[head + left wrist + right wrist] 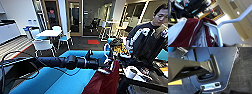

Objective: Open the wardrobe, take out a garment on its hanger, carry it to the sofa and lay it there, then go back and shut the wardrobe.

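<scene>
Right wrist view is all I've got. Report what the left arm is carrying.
Observer: The maroon garment hangs at the end of the left arm, in the head view.
Operator: Confirm the hanger.
Observer: The white hanger sits inside the garment's collar, seen from the left wrist.
Operator: Say what's underneath.
Observer: The blue sofa spreads below the arm and the garment in the head view.

Matt maroon cloth jacket (186, 32) showing quilted white lining, smooth glossy white plastic hanger (218, 30), sofa (50, 80) wearing matt blue upholstery, rough dark carpet (243, 75)
</scene>
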Motion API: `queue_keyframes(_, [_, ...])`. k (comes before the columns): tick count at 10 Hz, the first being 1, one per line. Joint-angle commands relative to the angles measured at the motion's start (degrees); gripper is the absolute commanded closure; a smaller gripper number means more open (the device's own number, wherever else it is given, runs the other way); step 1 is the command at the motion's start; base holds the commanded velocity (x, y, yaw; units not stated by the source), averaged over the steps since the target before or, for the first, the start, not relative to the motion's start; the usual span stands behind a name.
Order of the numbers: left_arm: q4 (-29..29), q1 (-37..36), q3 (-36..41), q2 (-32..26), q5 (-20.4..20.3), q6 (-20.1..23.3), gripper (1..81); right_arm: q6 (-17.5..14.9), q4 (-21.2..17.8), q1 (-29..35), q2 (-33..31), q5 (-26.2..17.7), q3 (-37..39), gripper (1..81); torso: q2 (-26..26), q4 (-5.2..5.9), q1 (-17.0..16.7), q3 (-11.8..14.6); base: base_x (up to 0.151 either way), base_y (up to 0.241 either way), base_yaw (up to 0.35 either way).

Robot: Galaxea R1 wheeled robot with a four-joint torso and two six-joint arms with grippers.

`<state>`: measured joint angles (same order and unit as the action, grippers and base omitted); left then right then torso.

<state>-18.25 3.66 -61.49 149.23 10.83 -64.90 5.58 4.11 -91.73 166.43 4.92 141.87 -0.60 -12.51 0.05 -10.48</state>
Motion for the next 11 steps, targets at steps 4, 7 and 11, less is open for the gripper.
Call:
queue_keyframes(4, [-1.09, -9.68, 1.28, -0.15, -5.46, 0.04, 81.1, -0.22, 0.81, 0.27, -0.46, -3.87, -0.21, 1.0, 0.02, 0.00, 0.02, 0.00, 0.158, -0.039, 0.000])
queue_keyframes(7, [-1.09, -9.67, -0.56, 0.03, -5.29, 0.04, 81.1, -0.22, 0.81, 0.45, -0.46, -3.87, -0.29, 1.0, 0.06, 0.00, 0.09, -0.02, 0.000, 0.000, 0.000])
queue_keyframes(11, [-1.17, -9.41, -2.76, -0.06, -5.20, 0.04, 81.1, -0.22, 0.90, 0.54, -0.46, -3.96, -0.21, 1.0, 0.06, 0.00, 0.00, -0.02, 0.000, 0.000, 0.000])
